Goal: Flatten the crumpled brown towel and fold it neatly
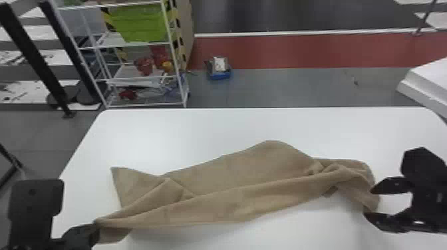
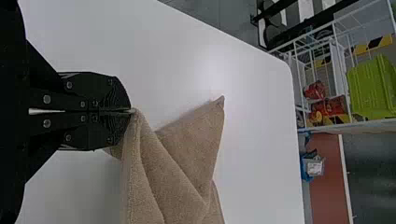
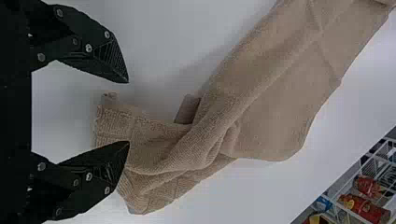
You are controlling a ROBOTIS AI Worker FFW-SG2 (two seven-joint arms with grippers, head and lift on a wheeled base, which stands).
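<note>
The brown towel (image 1: 239,186) lies stretched and wrinkled across the white table, with a fold running along its near side. At its left end, my left gripper (image 1: 96,226) holds the near corner. In the left wrist view, the closed left gripper (image 2: 130,111) pinches the edge of the towel (image 2: 173,158), which hangs in folds from it. My right gripper (image 1: 369,203) is at the towel's right end, fingers apart. The right wrist view has the open right gripper (image 3: 128,112) around the bunched end of the towel (image 3: 154,144), one finger overlapping it and nothing gripped.
The white table (image 1: 186,133) extends behind the towel. Beyond it stand a wire shelf (image 1: 143,76) with a green bin (image 1: 136,23) and, on the floor, a small blue-based item (image 1: 219,68). A white object (image 1: 427,83) is at the right edge.
</note>
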